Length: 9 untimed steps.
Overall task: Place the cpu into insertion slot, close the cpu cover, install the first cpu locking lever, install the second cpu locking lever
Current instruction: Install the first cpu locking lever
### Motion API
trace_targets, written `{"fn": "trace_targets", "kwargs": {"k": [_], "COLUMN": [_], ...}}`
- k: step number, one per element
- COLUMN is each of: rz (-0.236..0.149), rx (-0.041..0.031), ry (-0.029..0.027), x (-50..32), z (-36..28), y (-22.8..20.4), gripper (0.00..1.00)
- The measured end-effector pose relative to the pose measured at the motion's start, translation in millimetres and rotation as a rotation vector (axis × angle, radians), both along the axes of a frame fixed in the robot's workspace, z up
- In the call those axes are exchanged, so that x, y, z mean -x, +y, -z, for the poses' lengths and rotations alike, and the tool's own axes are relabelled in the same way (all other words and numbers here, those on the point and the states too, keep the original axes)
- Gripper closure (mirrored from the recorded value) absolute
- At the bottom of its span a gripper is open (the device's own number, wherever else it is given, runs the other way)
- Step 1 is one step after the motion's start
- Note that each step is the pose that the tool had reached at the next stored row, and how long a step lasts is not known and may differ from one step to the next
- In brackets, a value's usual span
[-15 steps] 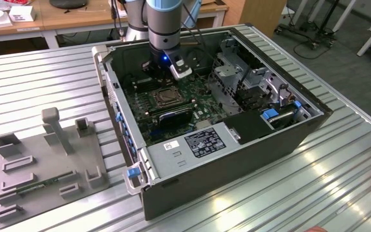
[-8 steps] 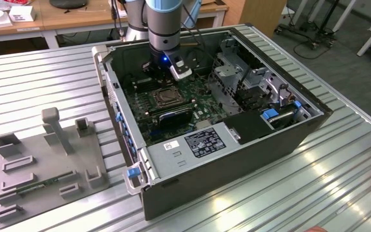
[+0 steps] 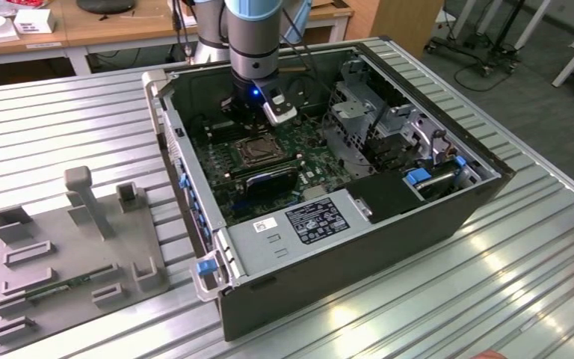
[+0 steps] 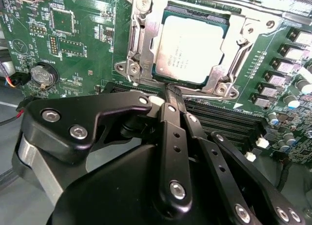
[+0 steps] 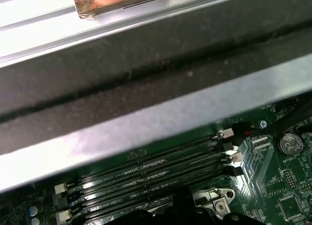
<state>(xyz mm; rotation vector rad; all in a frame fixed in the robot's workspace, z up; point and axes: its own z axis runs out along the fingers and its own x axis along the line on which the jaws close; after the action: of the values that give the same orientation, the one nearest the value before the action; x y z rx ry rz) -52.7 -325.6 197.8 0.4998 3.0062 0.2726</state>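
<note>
I see the pale silver square cpu [image 4: 192, 49] seated in the silvery-rimmed square insertion slot [image 4: 195, 14], thin silvery metal cpu cover [image 4: 146, 39] down around it, all inside the open black computer case [image 3: 367, 254], black gripper [image 4: 171, 92] fingers pressed together, tip at the slot's edge.

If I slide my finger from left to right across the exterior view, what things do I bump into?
Grey holder plate → blue latch → insertion slot → black label → blue drive tab.
</note>
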Motion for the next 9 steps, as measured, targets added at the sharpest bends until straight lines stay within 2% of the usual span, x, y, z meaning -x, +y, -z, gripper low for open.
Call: {"fn": "trace_targets", "kwargs": {"k": [4, 9], "rz": [0.0, 0.0], "rx": [-0.0004, -0.0004], "ry": [-0.0003, -0.0002], "x": [0.0, 0.0], "z": [-0.8, -7.6], "y": [0.1, 0.1], "gripper": [0.9, 0.9]}}
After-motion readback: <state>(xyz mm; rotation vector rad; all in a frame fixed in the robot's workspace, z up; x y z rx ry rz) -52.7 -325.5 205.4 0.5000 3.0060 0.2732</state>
